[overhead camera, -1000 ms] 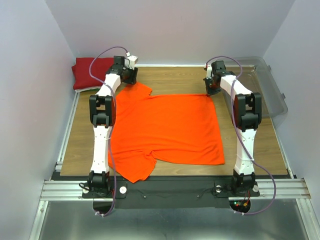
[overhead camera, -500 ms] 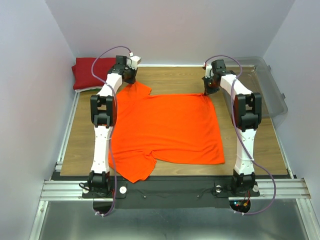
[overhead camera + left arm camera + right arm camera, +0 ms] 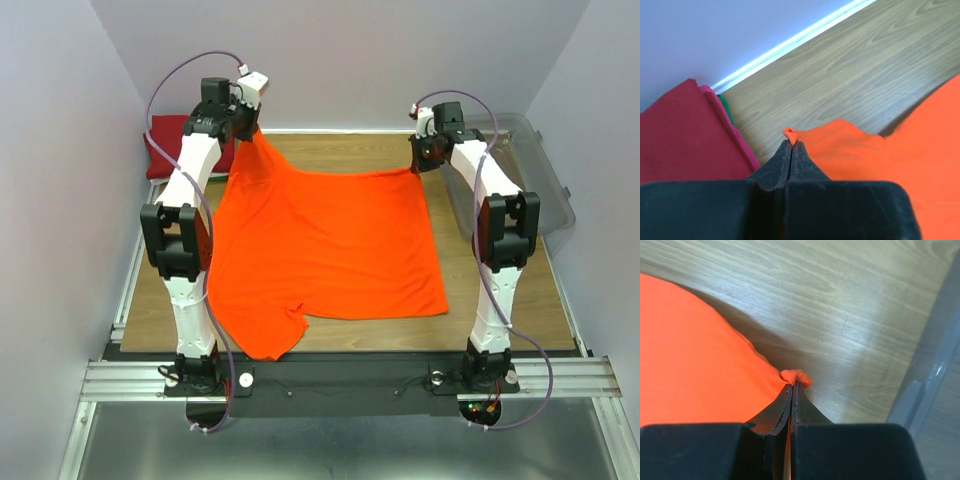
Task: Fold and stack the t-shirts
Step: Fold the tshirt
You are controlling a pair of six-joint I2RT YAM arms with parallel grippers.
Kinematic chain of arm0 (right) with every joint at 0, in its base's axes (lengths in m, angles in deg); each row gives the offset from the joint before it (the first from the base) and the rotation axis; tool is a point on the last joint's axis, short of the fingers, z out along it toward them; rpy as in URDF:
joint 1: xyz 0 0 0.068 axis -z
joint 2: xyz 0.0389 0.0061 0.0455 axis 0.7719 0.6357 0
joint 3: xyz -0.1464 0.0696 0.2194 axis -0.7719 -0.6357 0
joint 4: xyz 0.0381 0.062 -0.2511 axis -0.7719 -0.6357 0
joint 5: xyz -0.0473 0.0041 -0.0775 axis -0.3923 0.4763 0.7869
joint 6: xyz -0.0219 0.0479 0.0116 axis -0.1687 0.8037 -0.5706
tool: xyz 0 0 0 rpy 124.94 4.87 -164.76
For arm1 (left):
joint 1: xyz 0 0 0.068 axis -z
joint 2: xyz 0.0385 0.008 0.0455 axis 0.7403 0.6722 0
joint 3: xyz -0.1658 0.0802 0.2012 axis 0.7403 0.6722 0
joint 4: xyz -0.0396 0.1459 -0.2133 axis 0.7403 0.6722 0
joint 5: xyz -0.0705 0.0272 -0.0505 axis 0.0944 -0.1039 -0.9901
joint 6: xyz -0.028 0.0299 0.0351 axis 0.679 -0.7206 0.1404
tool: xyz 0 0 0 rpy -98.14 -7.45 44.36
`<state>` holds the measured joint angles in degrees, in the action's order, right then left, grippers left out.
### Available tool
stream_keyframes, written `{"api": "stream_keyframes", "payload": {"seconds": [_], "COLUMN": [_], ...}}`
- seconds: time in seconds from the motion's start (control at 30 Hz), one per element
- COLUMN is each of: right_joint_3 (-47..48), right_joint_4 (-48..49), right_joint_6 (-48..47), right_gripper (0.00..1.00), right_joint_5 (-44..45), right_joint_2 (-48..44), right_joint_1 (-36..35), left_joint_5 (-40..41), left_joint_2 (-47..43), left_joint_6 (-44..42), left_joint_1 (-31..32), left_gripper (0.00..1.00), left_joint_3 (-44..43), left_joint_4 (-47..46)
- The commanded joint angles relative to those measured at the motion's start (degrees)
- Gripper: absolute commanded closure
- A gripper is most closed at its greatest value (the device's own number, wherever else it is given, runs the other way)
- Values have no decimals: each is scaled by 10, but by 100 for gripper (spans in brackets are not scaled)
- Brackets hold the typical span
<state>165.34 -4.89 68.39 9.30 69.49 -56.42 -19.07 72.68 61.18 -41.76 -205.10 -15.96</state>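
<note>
At far edge of table: L gripper pinched shut on a nub of orange shirt, sleeve-side corner. R gripper clamped the same way on the opp. far corner. Both corners are up off the wood, cloth sagging between and draping back toward the arm bases. Prob. held so to bring far edge over for a fold. Fabric thin, soft, matte; puckers at tips. Red shirt folded, thick, just left of L gripper. Clear rigid bin right of R gripper.

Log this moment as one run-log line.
left claw: shut on orange t-shirt | right claw: shut on it | far edge raised
</note>
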Motion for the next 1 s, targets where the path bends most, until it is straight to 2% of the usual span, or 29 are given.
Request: {"api": "stream_keyframes", "payload": {"seconds": [0.0, 0.27, 0.6, 0.97], "right_joint_3": [-7, -58, -132, -217], "right_joint_4": [14, 14, 15, 20], "right_joint_6": [-16, -42, -68, -129], "right_gripper": [99, 99, 99, 99], "right_joint_5": [-20, -52, -66, -108], "right_joint_2": [-47, -99, -151, -176], "right_joint_1": [8, 15, 27, 38], "left_joint_5": [-3, 9, 22, 54], "left_joint_2": [-60, -172, -308, -436], "left_joint_6": [-18, -7, -7, 16], "left_joint_1": [-2, -2, -1, 16], "left_gripper": [100, 100, 100, 100], "left_joint_3": [55, 197, 333, 566], "left_joint_4": [-2, -12, -6, 10]}}
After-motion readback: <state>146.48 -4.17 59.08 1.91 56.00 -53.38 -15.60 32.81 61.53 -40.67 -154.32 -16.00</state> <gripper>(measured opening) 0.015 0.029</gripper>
